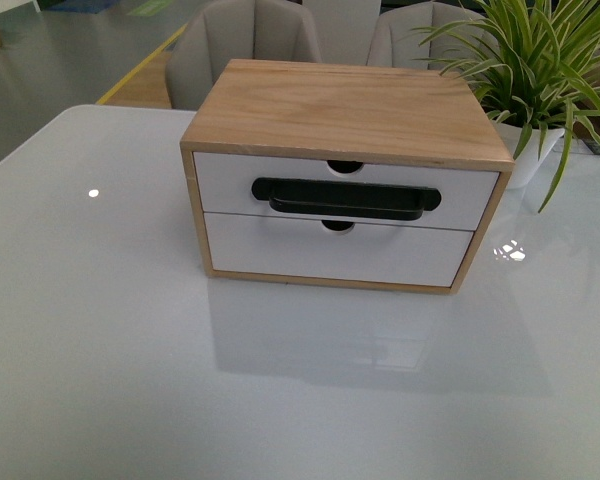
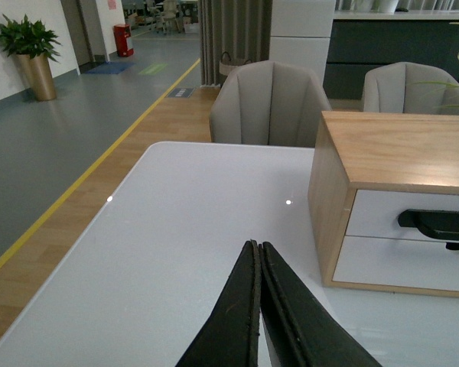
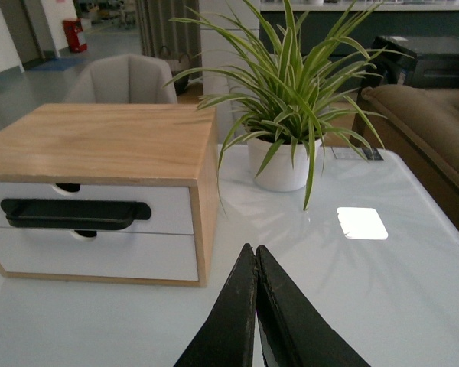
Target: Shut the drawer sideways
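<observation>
Cabinet: wooden two-drawer box [image 1: 345, 105] standing on the white table [image 1: 100, 330], at about 12 o'clock from the robot in the front view.
Drawer: upper white front [image 1: 220, 180] with long black bar handle [image 1: 345, 198] and a semicircular notch in its top edge; front sits flush with the cabinet frame.
Lower drawer: white front [image 1: 280, 252], no handle, also flush.
Left gripper: [image 2: 258, 252] fingers pressed together, holding nothing; over the table at roughly 7 o'clock of the cabinet, well apart from it.
Right gripper: [image 3: 254, 256] fingers pressed together, holding nothing; at roughly 5 o'clock of the cabinet, well short of it, not touching.
Plant: potted [image 3: 287, 164], on the table at about 2 o'clock of the cabinet.
Chairs: grey [image 2: 269, 103], beyond the table's far edge.
</observation>
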Robot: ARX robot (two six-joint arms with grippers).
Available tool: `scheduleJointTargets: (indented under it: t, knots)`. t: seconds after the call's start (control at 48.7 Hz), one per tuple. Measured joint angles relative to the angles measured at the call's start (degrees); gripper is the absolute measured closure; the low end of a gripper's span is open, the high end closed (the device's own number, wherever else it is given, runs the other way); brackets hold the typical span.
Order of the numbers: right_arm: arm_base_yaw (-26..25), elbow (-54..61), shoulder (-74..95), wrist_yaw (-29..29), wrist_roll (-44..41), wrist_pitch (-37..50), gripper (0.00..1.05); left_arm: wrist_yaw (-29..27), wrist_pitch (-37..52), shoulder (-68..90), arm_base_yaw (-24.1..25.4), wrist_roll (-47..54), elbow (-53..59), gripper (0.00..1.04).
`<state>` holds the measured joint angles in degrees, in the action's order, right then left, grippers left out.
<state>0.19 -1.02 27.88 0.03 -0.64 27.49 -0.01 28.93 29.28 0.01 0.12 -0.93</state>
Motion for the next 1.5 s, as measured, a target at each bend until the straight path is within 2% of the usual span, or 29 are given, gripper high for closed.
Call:
scheduleJointTargets:
  t: [0.329,0.74,0.781,0.822,0.884,1.233,1.274,1.5]
  knots:
    - [0.0,0.0,-11.2,0.0,0.0,-10.8,1.03,0.0,-11.3,-11.7,0.0,0.0,0.0,1.03]
    - [0.0,0.0,-17.7,0.0,0.0,-17.3,1.03,0.0,-18.2,-18.6,0.0,0.0,0.0,1.03]
    - [0.0,0.0,-20.9,0.0,0.0,-21.7,1.03,0.0,-18.8,-19.2,0.0,0.0,0.0,1.03]
    - [0.0,0.0,-25.4,0.0,0.0,-26.6,1.03,0.0,-24.3,-23.1,0.0,0.0,0.0,1.03]
    - [0.0,0.0,-27.3,0.0,0.0,-27.2,1.03,0.0,-28.4,-28.0,0.0,0.0,0.0,1.03]
    - [0.0,0.0,-27.5,0.0,0.0,-27.4,1.02,0.0,-28.9,-28.9,0.0,0.0,0.0,1.03]
    - [0.0,0.0,-27.6,0.0,0.0,-27.4,0.94,0.0,-28.9,-28.9,0.0,0.0,0.0,1.01]
    - [0.0,0.0,-27.6,0.0,0.0,-27.4,0.4,0.0,-28.9,-28.9,0.0,0.0,0.0,0.47]
